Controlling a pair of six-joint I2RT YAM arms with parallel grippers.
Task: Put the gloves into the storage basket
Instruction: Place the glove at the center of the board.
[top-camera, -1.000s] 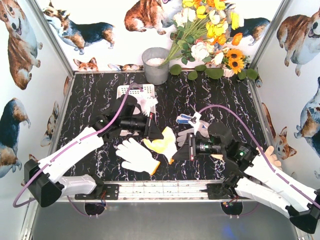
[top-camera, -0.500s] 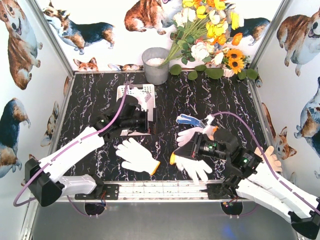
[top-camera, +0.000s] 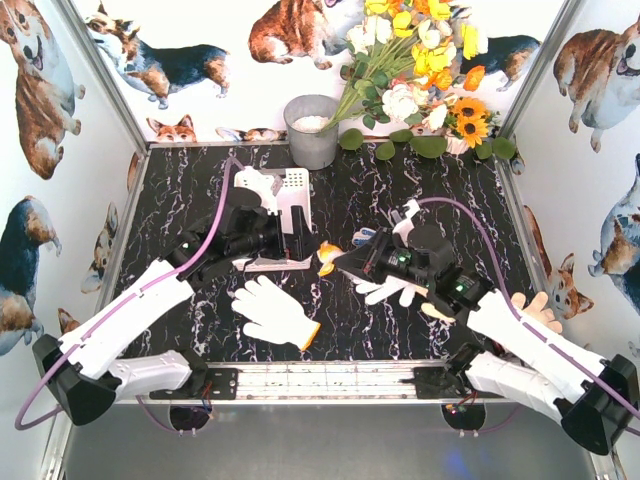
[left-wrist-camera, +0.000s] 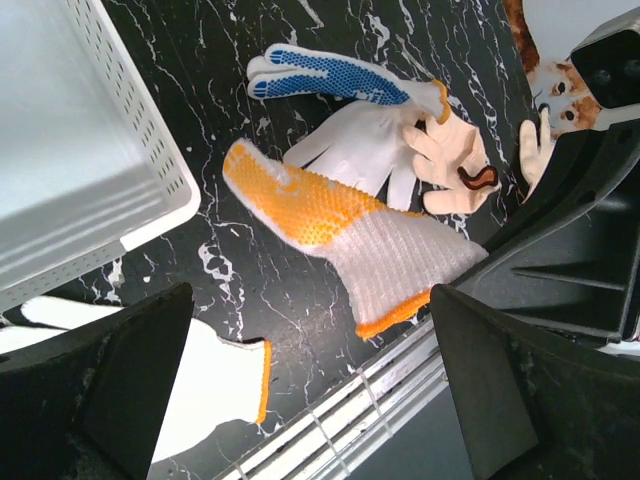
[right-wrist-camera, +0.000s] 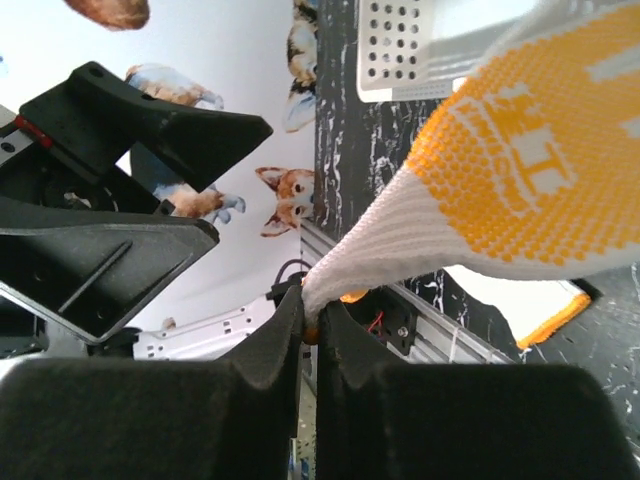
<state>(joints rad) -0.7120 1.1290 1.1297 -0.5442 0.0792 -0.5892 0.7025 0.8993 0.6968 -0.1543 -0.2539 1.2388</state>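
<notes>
The white storage basket (top-camera: 292, 184) sits at the back left with nothing lying in it. My left gripper (top-camera: 305, 240) hangs open and empty just in front of the basket (left-wrist-camera: 150, 215). My right gripper (top-camera: 340, 262) is shut on the cuff of an orange-dotted glove (left-wrist-camera: 340, 225), which hangs above the table right of the basket. In the right wrist view the fingers (right-wrist-camera: 290, 330) pinch that glove (right-wrist-camera: 520, 180). A white glove with an orange cuff (top-camera: 275, 312) lies near the front. A blue-dotted glove (left-wrist-camera: 325, 75), another white glove (left-wrist-camera: 365, 145) and a beige one (left-wrist-camera: 450, 165) lie under the right arm.
A grey metal bucket (top-camera: 312, 130) stands behind the basket, with a bunch of flowers (top-camera: 420, 90) beside it at the back right. The metal rail (top-camera: 330, 375) runs along the table's near edge. Corgi-printed walls close in both sides.
My left gripper opened and let go of the orange-dotted glove. My right gripper kept hold of the orange-dotted glove and carried it back, toward the basket.
</notes>
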